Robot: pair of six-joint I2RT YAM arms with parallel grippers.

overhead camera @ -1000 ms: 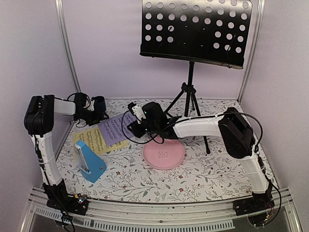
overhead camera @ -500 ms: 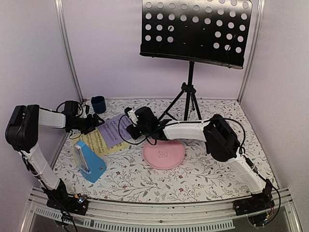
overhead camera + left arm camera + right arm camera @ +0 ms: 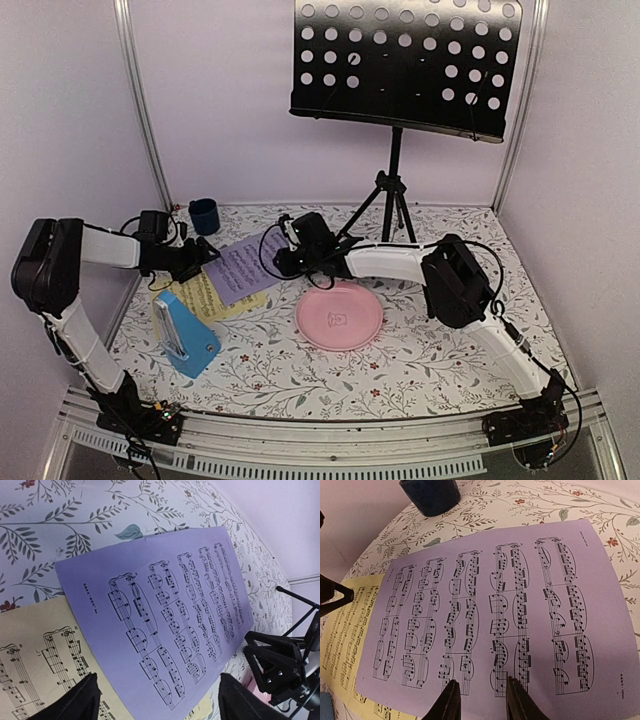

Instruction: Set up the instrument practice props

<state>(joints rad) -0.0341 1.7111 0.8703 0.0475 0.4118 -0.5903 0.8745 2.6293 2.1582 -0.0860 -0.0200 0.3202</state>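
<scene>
The black perforated music stand (image 3: 400,62) rises on its tripod at the back. The lilac sheet (image 3: 240,268) lies on the table, overlapping the yellow sheet (image 3: 203,298). The blue metronome (image 3: 185,335) stands in front of them. My left gripper (image 3: 203,258) is at the sheets' left side, open wide over the lilac sheet (image 3: 165,625) and the yellow sheet (image 3: 35,655). My right gripper (image 3: 284,262) is at the lilac sheet's right edge. Its fingers (image 3: 449,701) stand a narrow gap apart just above the lilac sheet (image 3: 490,610), holding nothing.
A pink round plate (image 3: 340,316) lies right of the sheets, under the right forearm. A dark blue cup (image 3: 204,215) stands at the back left by the wall. The tripod legs (image 3: 392,205) spread behind the right gripper.
My left gripper has drawn away from the cup and risen slightly by the sheets. My right gripper reached over the lilac sheet's edge and its jaws have narrowed.
</scene>
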